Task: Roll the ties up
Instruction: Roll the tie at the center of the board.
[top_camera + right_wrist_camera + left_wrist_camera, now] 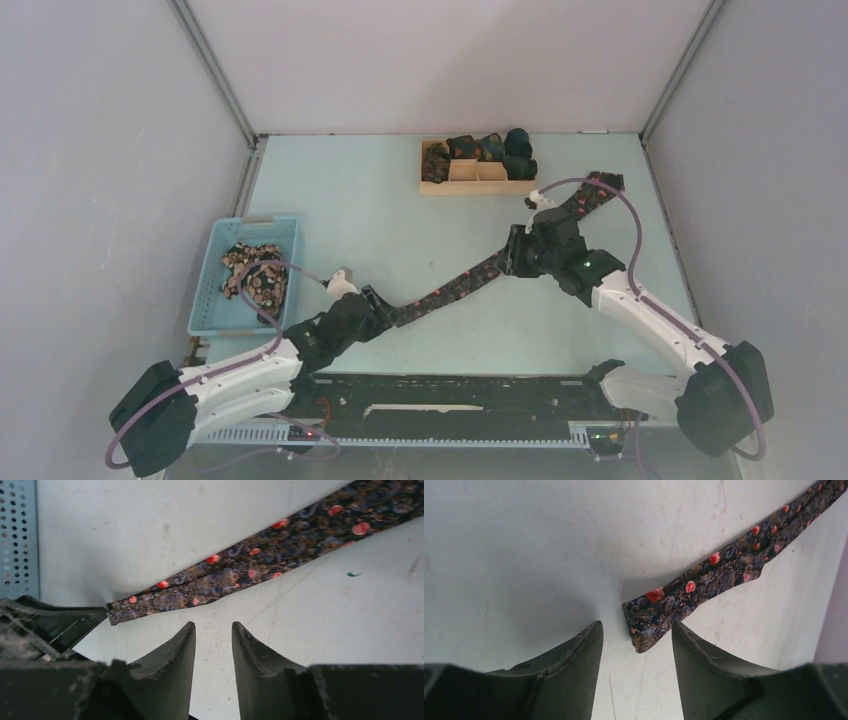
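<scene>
Both empty: your left gripper [635, 626] wide astride tip of dark floral fabric tie [724, 566], right gripper [212, 626] narrow beside it; shallow bite could slip.

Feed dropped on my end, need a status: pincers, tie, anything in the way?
Left pincer open, end of tie between its fingers. Right pincer open, empty, beside tie. Tie flat, unrolled. Basket, tray well aside.

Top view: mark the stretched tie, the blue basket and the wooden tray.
stretched tie [455, 285], top external view, mid-length of the fabric.
blue basket [203, 285], top external view, left wall.
wooden tray [470, 187], top external view, front wall.
</scene>
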